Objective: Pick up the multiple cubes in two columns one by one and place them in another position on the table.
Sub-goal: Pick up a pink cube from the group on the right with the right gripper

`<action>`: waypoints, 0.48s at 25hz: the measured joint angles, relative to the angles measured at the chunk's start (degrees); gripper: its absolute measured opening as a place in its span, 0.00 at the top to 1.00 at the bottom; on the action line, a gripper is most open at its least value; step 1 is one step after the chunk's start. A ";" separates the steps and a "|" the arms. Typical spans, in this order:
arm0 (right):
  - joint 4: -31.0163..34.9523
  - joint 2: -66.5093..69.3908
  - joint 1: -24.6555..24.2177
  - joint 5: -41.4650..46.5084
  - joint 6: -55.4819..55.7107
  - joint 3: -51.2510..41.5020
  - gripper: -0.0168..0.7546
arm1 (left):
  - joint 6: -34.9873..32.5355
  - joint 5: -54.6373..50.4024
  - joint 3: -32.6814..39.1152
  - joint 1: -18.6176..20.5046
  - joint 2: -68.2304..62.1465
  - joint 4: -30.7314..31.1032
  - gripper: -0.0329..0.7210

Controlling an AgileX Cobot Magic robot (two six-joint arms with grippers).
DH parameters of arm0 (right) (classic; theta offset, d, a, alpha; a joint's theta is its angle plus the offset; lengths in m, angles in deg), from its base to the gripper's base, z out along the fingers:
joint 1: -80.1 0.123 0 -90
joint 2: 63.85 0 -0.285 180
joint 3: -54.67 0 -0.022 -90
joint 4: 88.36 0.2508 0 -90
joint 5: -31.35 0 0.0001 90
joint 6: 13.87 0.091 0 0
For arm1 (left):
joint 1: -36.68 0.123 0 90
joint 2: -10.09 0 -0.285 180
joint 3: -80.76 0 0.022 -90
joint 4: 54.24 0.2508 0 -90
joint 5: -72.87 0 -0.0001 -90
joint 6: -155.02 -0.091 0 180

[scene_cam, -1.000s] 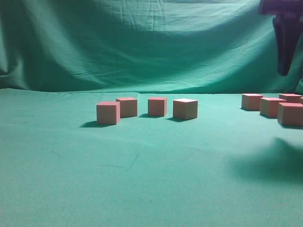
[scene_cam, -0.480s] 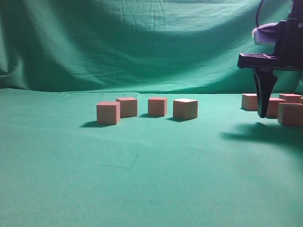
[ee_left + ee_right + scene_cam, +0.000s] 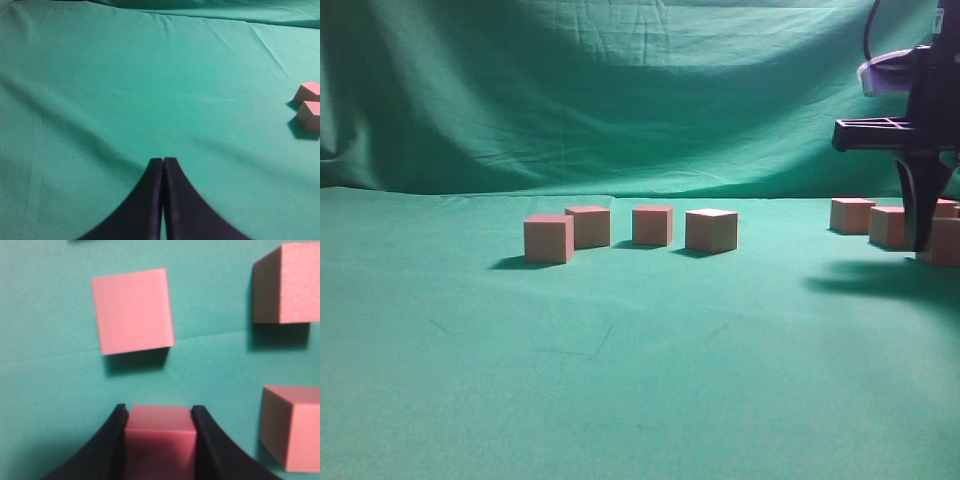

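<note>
On my screen the right gripper (image 3: 159, 440) is down among the cluster of cubes at the right end of the table (image 3: 620, 380). In the right wrist view its two black fingers (image 3: 112, 445) press against both sides of one pink cube (image 3: 159, 435), so I read it as closed on that cube, which sits on the green cloth between them. Just beyond it lies another cube (image 3: 132, 310), flat on the cloth and apart from the held one. Two more cubes sit to the right in that view, one at the upper corner (image 3: 287, 285) and one at the lower corner (image 3: 292, 427), neither touching the fingers.

From the exterior view I see the right arm (image 3: 920, 130) reaching straight down at the right edge, its dark finger hanging in front of the right-hand cluster of cubes (image 3: 890, 225). Out in the middle of the table stands a loose row of four cubes (image 3: 630, 230), well apart from the arm: the leftmost one (image 3: 548, 238) sits slightly nearer to me, and the rightmost (image 3: 711, 230) is turned a little.

The left gripper (image 3: 163, 200) hangs over bare cloth, its fingers pressed together with nothing between them. Two cubes (image 3: 309, 105) show at the right edge of the left wrist view, just beside each other and far from that gripper.
</note>
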 joint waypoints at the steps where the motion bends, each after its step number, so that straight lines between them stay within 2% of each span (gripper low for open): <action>1: -0.12 0.00 0.00 0.42 0.00 0.22 0.65 | 0.00 0.00 0.00 0.00 0.00 0.00 0.96; 6: 1.17 -1.23 0.74 6.48 -2.41 4.20 0.65 | 0.00 0.00 0.00 0.00 0.00 0.00 0.96; 12: 11.00 -5.23 7.38 18.39 -18.41 13.89 0.65 | 0.00 0.00 0.00 0.00 0.00 0.00 0.96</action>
